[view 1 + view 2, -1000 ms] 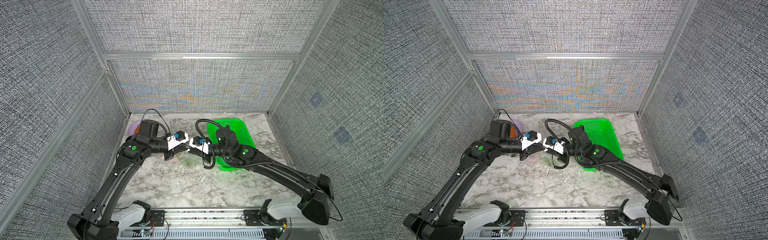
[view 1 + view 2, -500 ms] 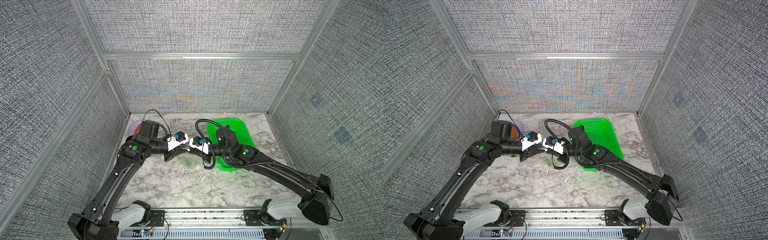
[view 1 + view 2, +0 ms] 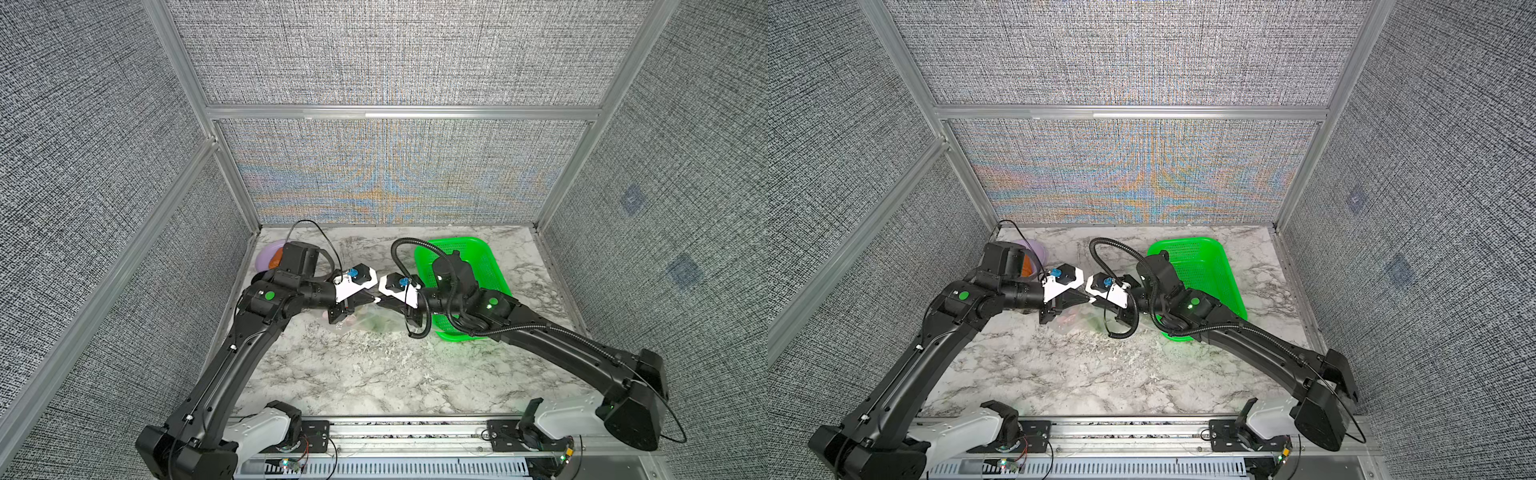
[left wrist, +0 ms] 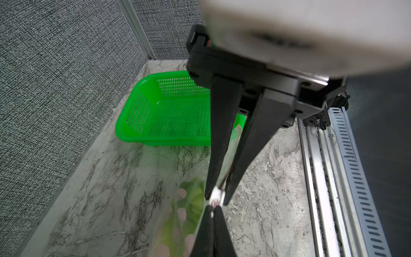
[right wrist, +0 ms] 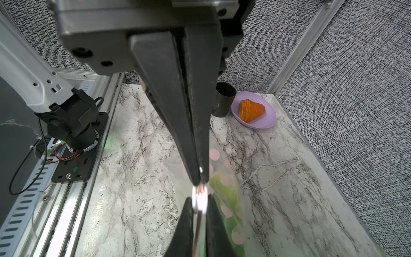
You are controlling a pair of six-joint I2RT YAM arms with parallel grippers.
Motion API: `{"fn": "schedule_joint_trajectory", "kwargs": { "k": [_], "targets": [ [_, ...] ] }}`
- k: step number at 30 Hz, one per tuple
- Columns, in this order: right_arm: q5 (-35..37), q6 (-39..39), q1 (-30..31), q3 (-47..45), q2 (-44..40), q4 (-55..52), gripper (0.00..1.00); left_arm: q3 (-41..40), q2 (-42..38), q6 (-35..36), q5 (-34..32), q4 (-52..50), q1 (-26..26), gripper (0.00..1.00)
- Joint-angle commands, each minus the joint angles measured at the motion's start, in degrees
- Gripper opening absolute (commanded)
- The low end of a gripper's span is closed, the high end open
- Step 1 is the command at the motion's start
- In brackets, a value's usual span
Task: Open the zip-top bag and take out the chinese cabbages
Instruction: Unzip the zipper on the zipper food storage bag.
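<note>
Pull: in both top views left gripper (image 3: pixel 372 300) and right gripper (image 3: pixel 384 302) meet tip to tip — best drawn apart slowly and evenly, lest film slip.
Strip: left wrist view — each clenched on the zip strip (image 4: pixel 214 197) of the bag (image 4: pixel 181 214).
Cabbage: right wrist view — cabbage (image 5: pixel 224 192) inside the bag, just below the meeting tips.

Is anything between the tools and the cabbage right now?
Yes, the zip-top bag itself. The chinese cabbage lies inside its plastic, while the left tool and right tool are both shut on the bag's pale edge strip, tip to tip.
</note>
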Motion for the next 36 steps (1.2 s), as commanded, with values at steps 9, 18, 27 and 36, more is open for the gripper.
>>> {"fn": "schedule_joint_trajectory", "kwargs": {
  "k": [9,18,27,36],
  "targets": [
    [-0.5,0.2,0.2,-2.6,-0.5,3.0,0.00,0.2,-0.5,-0.5,-0.3,-2.0,0.0,0.00],
    [0.8,-0.3,0.3,-4.9,-1.4,3.4,0.00,-0.8,-2.0,0.6,-2.4,-1.5,0.0,0.00],
    [1.3,0.1,0.3,-6.8,-2.1,3.1,0.00,-1.7,-2.6,1.0,-3.9,-0.9,0.0,0.00],
    [2.7,-0.1,0.3,-10.5,-4.0,1.9,0.00,-2.0,-3.4,1.2,-6.4,-0.3,0.1,0.00]
  ]
}}
